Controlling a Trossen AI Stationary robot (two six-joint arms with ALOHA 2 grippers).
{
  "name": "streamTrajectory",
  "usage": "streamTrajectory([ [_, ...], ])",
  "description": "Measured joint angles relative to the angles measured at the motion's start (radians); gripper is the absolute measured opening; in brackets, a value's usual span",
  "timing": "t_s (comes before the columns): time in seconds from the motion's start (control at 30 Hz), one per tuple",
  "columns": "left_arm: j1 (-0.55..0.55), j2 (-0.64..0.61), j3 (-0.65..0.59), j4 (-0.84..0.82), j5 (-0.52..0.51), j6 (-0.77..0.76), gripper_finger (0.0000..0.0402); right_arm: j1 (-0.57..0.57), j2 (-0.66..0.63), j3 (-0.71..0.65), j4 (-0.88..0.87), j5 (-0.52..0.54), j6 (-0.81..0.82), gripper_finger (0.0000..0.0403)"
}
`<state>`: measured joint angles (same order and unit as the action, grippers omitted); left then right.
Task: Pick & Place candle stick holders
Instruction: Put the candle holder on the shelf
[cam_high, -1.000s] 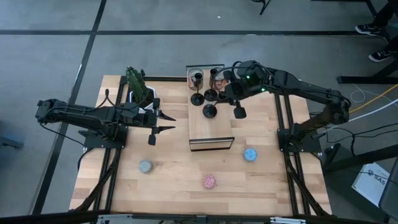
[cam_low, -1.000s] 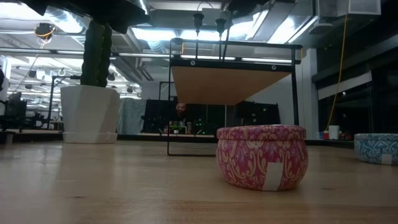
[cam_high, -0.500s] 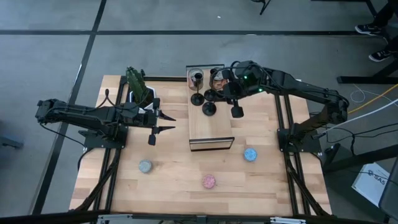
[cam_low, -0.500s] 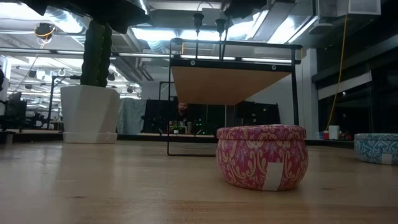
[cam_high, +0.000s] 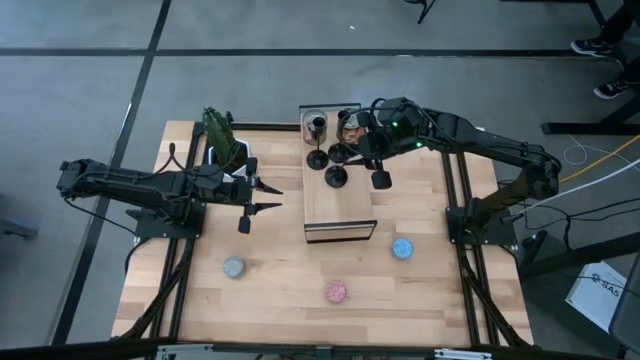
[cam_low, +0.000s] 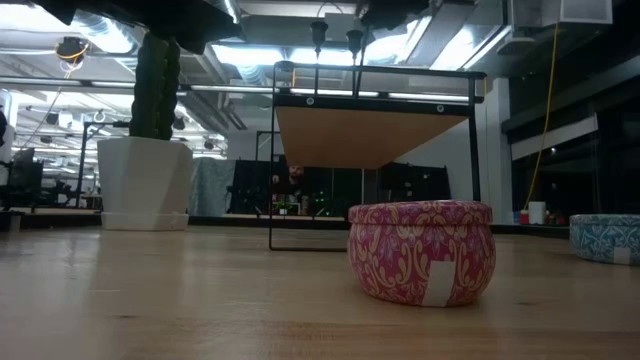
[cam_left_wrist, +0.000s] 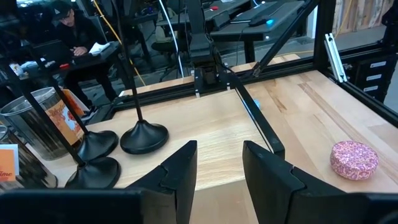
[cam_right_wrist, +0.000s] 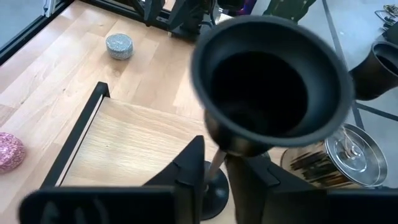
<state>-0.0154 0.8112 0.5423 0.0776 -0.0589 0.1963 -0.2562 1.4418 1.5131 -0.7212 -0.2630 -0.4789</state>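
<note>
Three black candle stick holders stand by their round bases at the far end of a raised wooden shelf (cam_high: 340, 205): one (cam_high: 317, 158), one (cam_high: 336, 177) and one (cam_high: 340, 153). My right gripper (cam_right_wrist: 216, 177) is over that far end, slightly open. The last holder's thin stem (cam_right_wrist: 217, 163) stands in the narrow gap, its cup (cam_right_wrist: 270, 81) above the fingers and its base (cam_right_wrist: 208, 194) on the shelf. My left gripper (cam_left_wrist: 219, 163) is open and holds nothing, left of the shelf (cam_high: 265, 195). My right gripper has its fingers on either side of the holder's stem (cam_right_wrist: 216, 168), high on the stem, slanting down from the table's far right. I cannot tell whether either finger touches it. The holder stands upright with its base on the shelf.
Two metal tins (cam_high: 317, 122) (cam_high: 345, 120) stand behind the holders. A potted cactus (cam_high: 222, 140) is at the far left. Grey (cam_high: 233, 267), pink (cam_high: 336, 291) and blue (cam_high: 402, 248) tins lie on the near half of the table.
</note>
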Motion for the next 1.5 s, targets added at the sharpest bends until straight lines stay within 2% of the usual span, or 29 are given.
streamTrajectory([
  [0.33,0.000,0.000,0.000,0.000,0.000,0.000,0.0125,0.000,-0.003,0.000,-0.009,0.002,0.003,0.0120],
  [0.6,0.000,0.000,0.000,0.000,0.000,0.000,0.0124,0.000,-0.004,0.000,-0.042,0.154,0.035,0.0142],
  [0.83,0.000,0.000,0.000,0.000,0.000,0.000,0.0122,0.000,-0.004,0.000,-0.068,0.174,0.045,0.0148],
  [1.07,0.000,0.000,0.000,0.000,0.000,0.000,0.0125,0.000,-0.004,0.000,-0.214,0.190,0.116,0.0144],
  [1.2,0.000,0.000,0.000,0.000,0.000,0.000,0.0122,0.007,-0.005,-0.025,-0.284,0.161,0.171,0.0137],
  [1.4,0.000,0.000,0.000,0.000,0.000,0.000,0.0125,0.082,-0.005,-0.159,-0.161,0.165,0.167,0.0101],
  [1.5,0.000,0.000,0.000,0.000,0.000,0.000,0.0123,0.128,-0.004,-0.228,-0.091,0.231,0.156,0.0067],
])
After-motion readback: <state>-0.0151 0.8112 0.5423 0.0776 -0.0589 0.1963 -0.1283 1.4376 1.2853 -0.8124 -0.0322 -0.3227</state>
